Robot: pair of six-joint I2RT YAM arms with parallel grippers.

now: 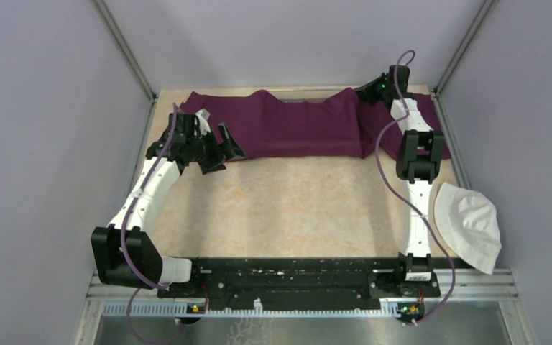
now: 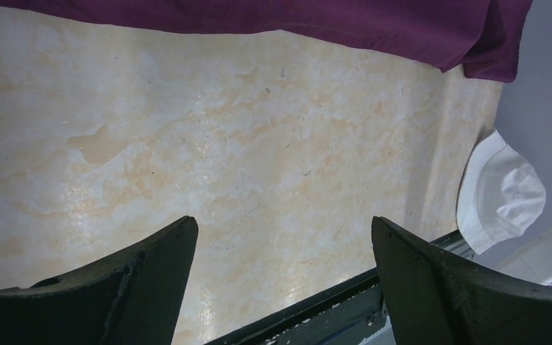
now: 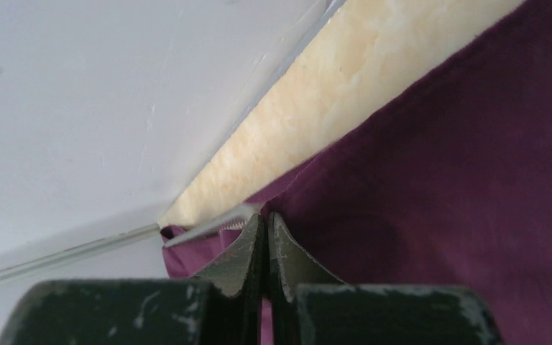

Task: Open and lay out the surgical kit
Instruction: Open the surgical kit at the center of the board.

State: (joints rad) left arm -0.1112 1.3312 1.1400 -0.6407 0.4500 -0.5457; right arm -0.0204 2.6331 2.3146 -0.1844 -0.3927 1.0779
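Two arms work at the far side of the table (image 1: 295,215), where the dark purple wrap (image 1: 295,126) lies partly unfolded along the back edge. We see the mesh tray's rim behind the cloth but no instrument, so we judge the kit partly opened, its side flaps already spread, and the step in hand to be the unfolding of a further flap.

Our right gripper (image 3: 266,219) is at the wrap's far right corner, close to the wall, with its jaws pressed together right at the cloth's edge. We cannot tell whether a fold is actually caught between them. Our left gripper (image 1: 223,149) hangs high above bare tabletop beside the wrap's left end, jaws spread wide and holding nothing. A white cloth (image 1: 467,223) lies well apart on the right, near that arm's base.

Next, we think the right arm needs to draw its corner up and outward, gently enough to show whether the cloth follows. If it does not, we need a deeper bite. The left gripper should then drop onto the near left flap.
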